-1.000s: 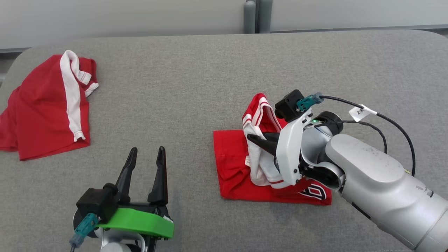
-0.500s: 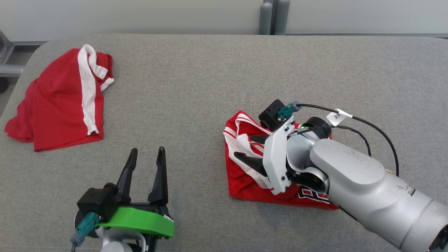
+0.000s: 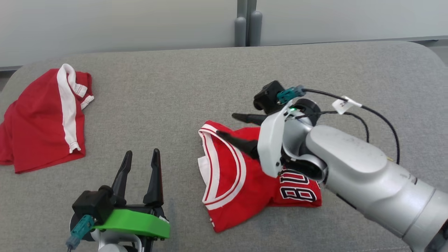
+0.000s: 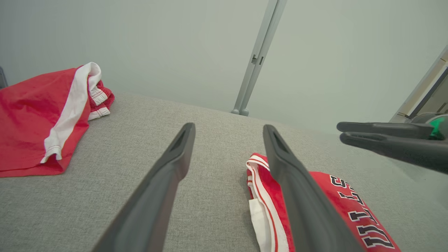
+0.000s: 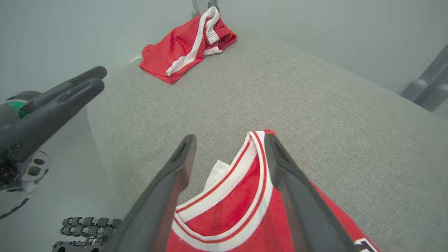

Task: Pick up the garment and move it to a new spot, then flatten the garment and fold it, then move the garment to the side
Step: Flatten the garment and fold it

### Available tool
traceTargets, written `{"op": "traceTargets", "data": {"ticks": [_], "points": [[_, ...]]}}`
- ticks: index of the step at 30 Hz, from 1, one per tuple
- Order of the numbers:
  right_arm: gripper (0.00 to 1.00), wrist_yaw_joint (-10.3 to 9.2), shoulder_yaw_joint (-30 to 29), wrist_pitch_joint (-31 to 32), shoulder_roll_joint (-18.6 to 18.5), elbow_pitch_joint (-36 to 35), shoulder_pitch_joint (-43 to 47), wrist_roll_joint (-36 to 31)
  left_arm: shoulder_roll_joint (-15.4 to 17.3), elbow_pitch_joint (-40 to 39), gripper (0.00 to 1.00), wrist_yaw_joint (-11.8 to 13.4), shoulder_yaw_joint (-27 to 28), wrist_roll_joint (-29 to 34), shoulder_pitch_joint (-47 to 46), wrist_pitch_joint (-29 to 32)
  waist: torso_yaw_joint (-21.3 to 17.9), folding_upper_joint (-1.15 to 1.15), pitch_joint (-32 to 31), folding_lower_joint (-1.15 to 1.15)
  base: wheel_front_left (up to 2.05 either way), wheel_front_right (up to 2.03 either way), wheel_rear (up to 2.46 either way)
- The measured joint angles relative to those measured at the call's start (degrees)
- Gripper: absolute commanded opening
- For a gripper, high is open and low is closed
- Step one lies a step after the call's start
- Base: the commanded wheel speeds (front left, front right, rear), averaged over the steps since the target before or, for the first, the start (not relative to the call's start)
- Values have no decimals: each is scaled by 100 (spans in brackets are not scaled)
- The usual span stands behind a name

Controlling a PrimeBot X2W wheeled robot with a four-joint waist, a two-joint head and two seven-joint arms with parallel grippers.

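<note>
step: folding, red jersey [image 3: 241, 182] lay loose | right gripper [image 3: 225, 124], left gripper [image 3: 141, 153]: fingers wide, empty | next: probably regrasp an edge, square the fold

Head camera looks down on the grey surface [image 3: 175, 87]; both wrist cameras skim low, sharing the jersey [image 3: 252, 199].

Left gripper [image 3: 142, 154] hovers level (fingers [image 3: 154, 175] apart); right gripper [image 3: 225, 125] points left, fingers spread.
</note>
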Motion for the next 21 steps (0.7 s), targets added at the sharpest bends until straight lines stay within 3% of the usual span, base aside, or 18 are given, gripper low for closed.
{"op": "traceTargets", "data": {"ticks": [10, 13, 21], "points": [[100, -10, -797, -582, -872, 196, 118, 310, 29, -105, 100, 2, 85, 46, 144, 0, -438, 0, -136, 0, 0, 0, 0], [100, -74, -1002, -784, -1192, 328, 615, 528, 36, -204, 100, 5, 78, 60, 145, 0, -593, 0, -123, 0, 0, 0, 0], [100, -119, -1230, -1057, -1328, 493, 1296, 989, 82, -364, 100, 7, 49, 143, 144, 8, -728, 0, 101, 0, 0, 0, 0]]}}
